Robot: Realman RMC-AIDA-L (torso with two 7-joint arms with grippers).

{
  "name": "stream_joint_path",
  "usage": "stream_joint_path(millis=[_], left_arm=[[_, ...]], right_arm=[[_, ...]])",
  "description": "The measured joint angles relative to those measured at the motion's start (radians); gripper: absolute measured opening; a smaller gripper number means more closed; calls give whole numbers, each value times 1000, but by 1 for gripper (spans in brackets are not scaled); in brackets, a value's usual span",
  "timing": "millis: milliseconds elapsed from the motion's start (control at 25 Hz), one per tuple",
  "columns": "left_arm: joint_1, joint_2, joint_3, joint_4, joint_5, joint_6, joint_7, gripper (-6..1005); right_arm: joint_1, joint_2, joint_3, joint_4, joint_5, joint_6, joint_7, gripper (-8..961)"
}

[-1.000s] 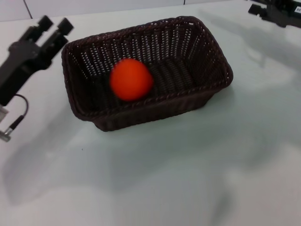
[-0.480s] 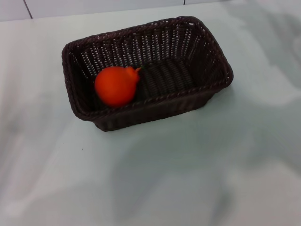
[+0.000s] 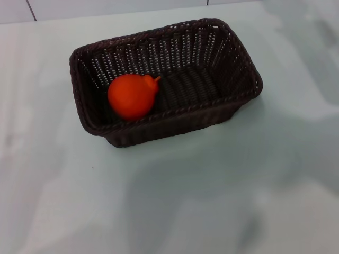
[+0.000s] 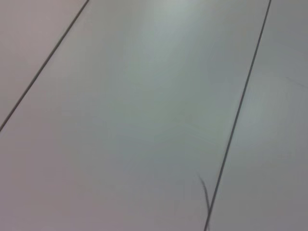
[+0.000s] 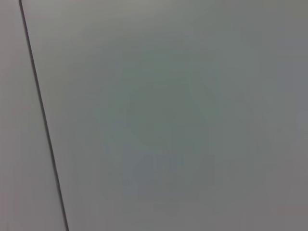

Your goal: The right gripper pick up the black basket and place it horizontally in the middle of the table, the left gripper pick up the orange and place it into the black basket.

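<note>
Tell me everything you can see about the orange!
The orange is small, round and bright orange, with a smooth-looking skin and a little raised neck poking up toward the far right. It sits inside the black basket, at the left end, on the woven floor, close against the near wall. Nothing holds it: no pincer shows in any view. The basket stands on the white table.

Beyond the far edge of the counter (image 3: pixel 175 201) runs a pale wall (image 3: pixel 106 6), crossed near the far-left corner by a thin dark seam (image 3: pixel 32 9). Both wrist views show only a pale flat surface (image 4: pixel 144 110) with thin dark lines (image 5: pixel 43 120).
</note>
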Motion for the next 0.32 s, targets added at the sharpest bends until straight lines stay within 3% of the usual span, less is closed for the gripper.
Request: stream_joint_path(millis=[320], left_arm=[[-20,0,-2,4,0,-2,-5,937]], right_arm=[[1,1,1,2,27,1,-23,768]])
